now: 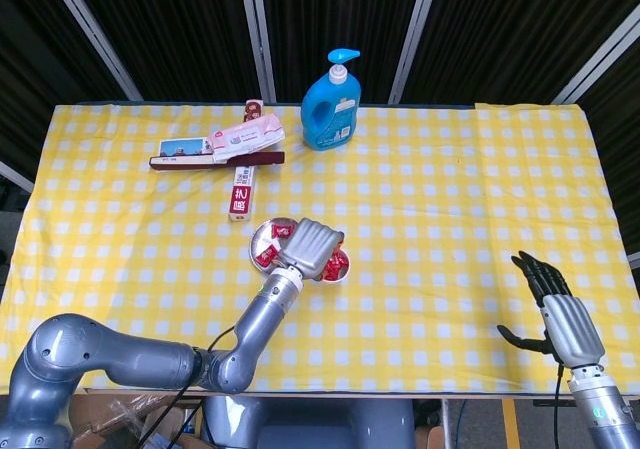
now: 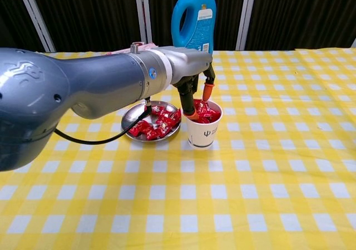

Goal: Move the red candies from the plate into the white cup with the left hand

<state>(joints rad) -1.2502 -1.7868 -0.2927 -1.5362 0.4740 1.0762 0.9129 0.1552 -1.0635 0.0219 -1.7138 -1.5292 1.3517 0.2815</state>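
— Starting from the left, what are you seeing on the yellow checked tablecloth (image 2: pixel 261 194)?

— The shallow round metal plate (image 2: pixel 131 118) is sitting just left of the fingers, with a heap of red wrapped candies (image 2: pixel 158 123) lying in it. The robot's left hand (image 2: pixel 194 84) is hovering right over the small white paper cup (image 2: pixel 202 132), fingertips (image 2: pixel 207 91) pointing down at its mouth.

— Is it holding one?

— I can't tell. The fingers are drawn fairly close together and reaching down to the red pile inside the cup, but the tips are orange-red too, so a candy between them would blend in. From the overhead view the hand (image 1: pixel 313 248) is partly covering the cup.

— So some candies are already in?

— Yes, the cup is looking fairly full, with wrappers showing above the rim directly under the fingers.

— How would they handle, do you think?

— Light, small, and crinkly, I'd guess; the glossy wrappers are probably slippery. Pinching one across its middle, or by a twisted end, seems the safest hold. The paper cup is likely light too, so a nudge could tip it.

— And further right?

— The right hand (image 1: pixel 560 314) is held up far off at the table's edge, fingers spread, holding nothing.
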